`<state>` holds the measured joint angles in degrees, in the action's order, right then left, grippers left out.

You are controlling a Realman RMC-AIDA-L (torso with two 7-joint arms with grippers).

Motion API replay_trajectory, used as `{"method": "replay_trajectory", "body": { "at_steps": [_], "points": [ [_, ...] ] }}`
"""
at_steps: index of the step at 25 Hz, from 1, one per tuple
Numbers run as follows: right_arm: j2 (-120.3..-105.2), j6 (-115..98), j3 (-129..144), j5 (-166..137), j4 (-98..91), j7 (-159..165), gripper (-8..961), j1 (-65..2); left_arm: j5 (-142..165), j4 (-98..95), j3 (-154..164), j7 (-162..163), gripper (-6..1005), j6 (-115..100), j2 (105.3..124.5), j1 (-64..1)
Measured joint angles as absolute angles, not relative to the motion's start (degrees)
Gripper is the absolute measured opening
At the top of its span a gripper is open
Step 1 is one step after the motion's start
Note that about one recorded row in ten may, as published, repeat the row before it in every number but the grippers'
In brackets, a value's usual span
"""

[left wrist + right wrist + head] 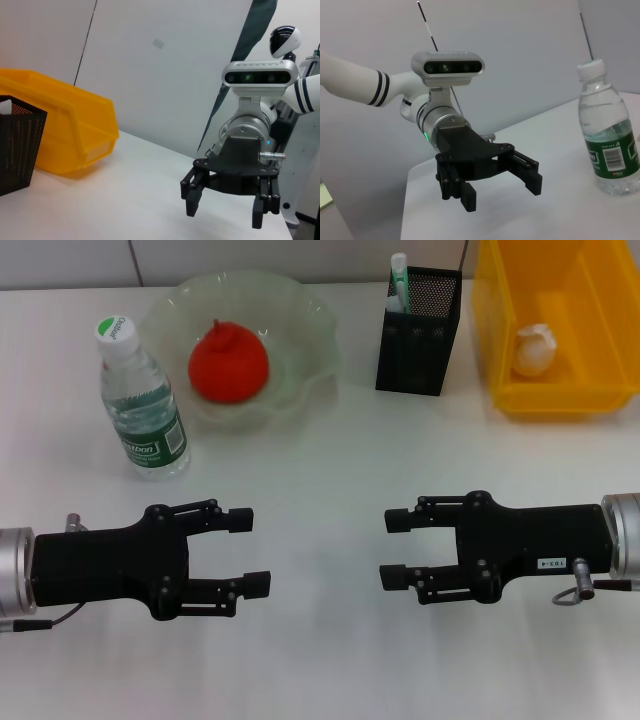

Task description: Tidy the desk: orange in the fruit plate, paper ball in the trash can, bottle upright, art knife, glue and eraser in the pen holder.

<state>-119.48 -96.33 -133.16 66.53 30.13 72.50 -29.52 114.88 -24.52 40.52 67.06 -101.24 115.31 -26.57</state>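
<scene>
Nearest the head camera, the left gripper [257, 552] and the right gripper [392, 547] hover low over the white worktop [320, 470], fingertips pointing at each other across a bare gap, each with its fingers spread wide and holding nothing. Beyond the left fingers the bottle [140, 400] stands upright, and just beside it the orange [229, 365] sits inside the fruit plate [305, 310]. Beyond the right fingers stands the pen holder [418, 332] with the art knife [399, 280] poking out of it; whether the glue and eraser are inside cannot be made out. Farther out on that side, the trash can [555, 395] holds a pale lump, probably the paper ball [534, 348].
</scene>
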Motion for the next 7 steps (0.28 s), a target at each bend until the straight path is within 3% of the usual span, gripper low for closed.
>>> {"method": "replay_trajectory", "body": {
  "at_steps": [7],
  "points": [
    [-119.49, -96.33, -133.16, 66.53, 30.13, 72.46, 723, -29.42, 114.87, -24.52, 40.51, 67.06, 847, -101.11, 115.33, -26.54]
  ]
}}
